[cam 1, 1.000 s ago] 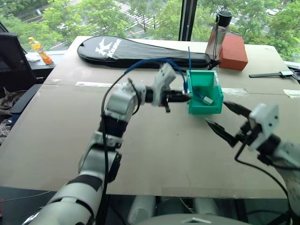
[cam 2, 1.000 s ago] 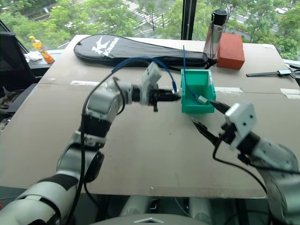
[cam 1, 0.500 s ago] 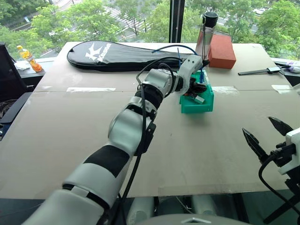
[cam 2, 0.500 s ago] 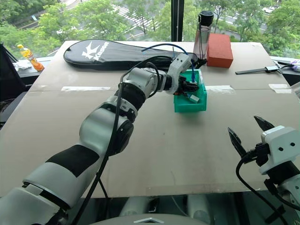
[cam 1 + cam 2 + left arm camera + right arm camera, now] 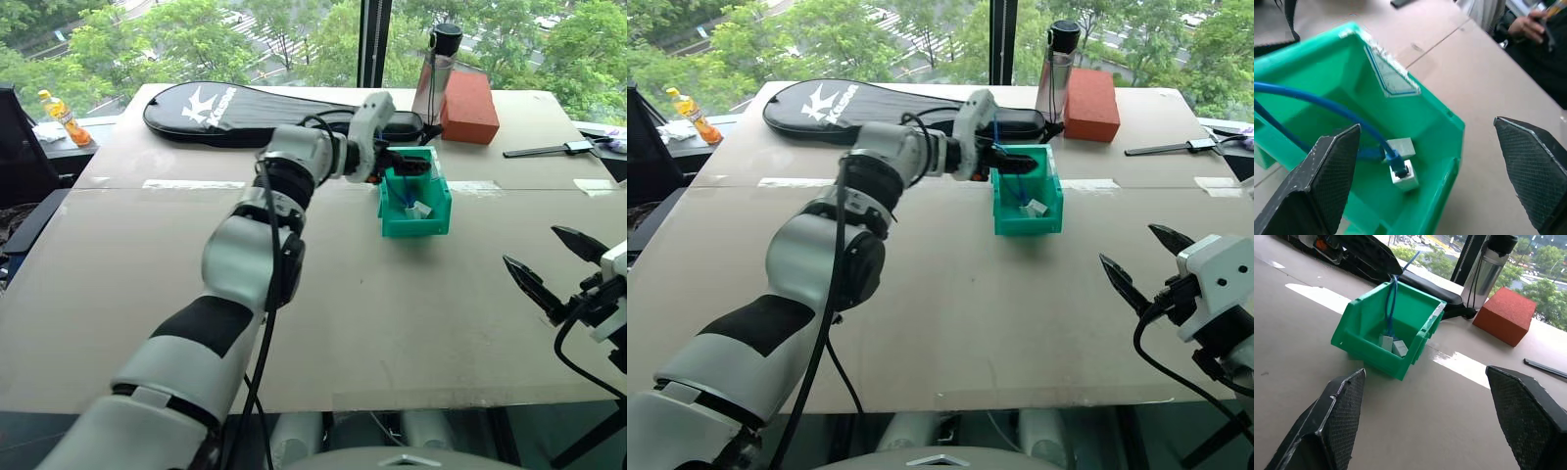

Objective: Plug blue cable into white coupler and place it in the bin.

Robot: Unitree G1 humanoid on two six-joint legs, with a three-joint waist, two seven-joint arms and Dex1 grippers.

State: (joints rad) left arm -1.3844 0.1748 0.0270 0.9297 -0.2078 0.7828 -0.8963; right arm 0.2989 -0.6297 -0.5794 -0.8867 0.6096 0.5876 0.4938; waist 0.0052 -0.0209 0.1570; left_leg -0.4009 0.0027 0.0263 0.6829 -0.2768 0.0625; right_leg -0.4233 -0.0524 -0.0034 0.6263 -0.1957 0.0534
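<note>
A brown table (image 5: 392, 323) by tree-view windows holds the bin (image 5: 436, 217); both pincers gape empty.

table (image 5: 147, 284): lying bare at the near side | bin (image 5: 415, 211): sitting right of middle | racket bag (image 5: 255, 106), bottle (image 5: 438, 59), red block (image 5: 468, 95): resting along far edge
</note>
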